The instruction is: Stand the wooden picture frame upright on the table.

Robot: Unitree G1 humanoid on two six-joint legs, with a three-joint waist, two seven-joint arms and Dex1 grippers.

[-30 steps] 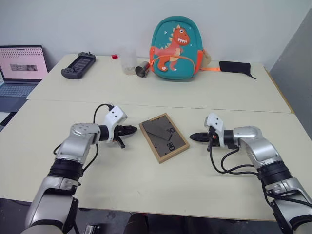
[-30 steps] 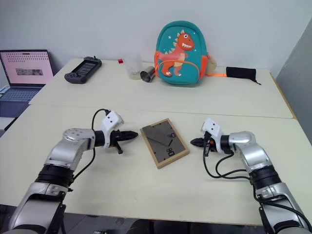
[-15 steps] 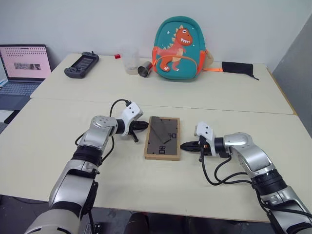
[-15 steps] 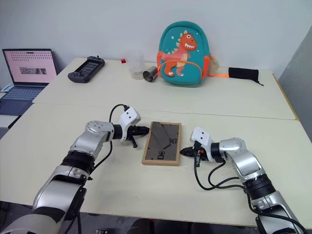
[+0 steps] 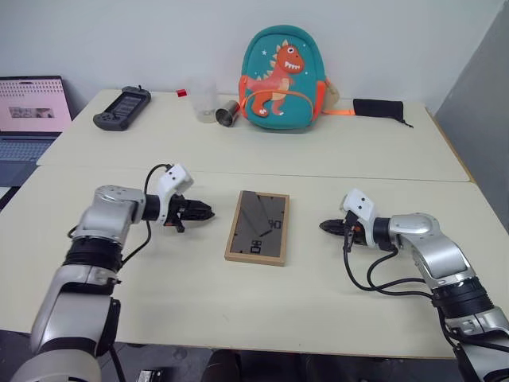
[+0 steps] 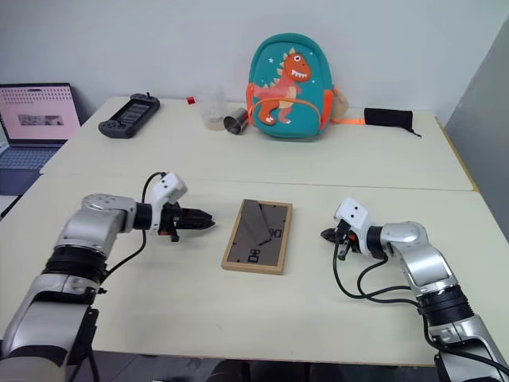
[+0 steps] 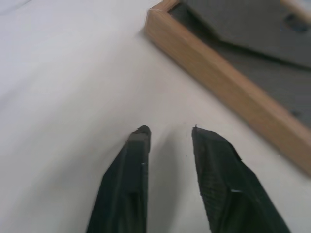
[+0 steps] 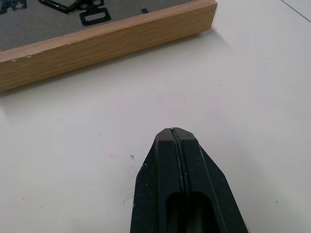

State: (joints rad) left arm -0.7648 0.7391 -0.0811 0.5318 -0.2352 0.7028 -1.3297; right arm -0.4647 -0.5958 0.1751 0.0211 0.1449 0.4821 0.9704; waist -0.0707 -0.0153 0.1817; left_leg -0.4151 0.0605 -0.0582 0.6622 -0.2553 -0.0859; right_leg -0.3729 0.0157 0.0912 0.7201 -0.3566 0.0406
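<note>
The wooden picture frame (image 5: 258,227) lies flat on the table (image 5: 238,310), dark back panel and folded stand facing up. Its light-wood edge also appears in the left wrist view (image 7: 228,87) and the right wrist view (image 8: 107,43). My left gripper (image 5: 208,213) hovers a short way to the frame's left, fingers (image 7: 138,165) parted with nothing between them. My right gripper (image 5: 324,228) sits to the frame's right, apart from it, its fingers (image 8: 177,160) pressed together and empty.
On the far half of the table stand a teal dinosaur backpack (image 5: 280,79), a clear cup (image 5: 205,102), a metal cup on its side (image 5: 227,114), a black handheld device (image 5: 122,107) and a black pouch (image 5: 380,109). A laptop (image 5: 32,111) sits at the far left.
Both grippers have drawn back sideways from the frame after closing in on it. The frame turned from skewed to nearly straight. My left fingers have parted.
</note>
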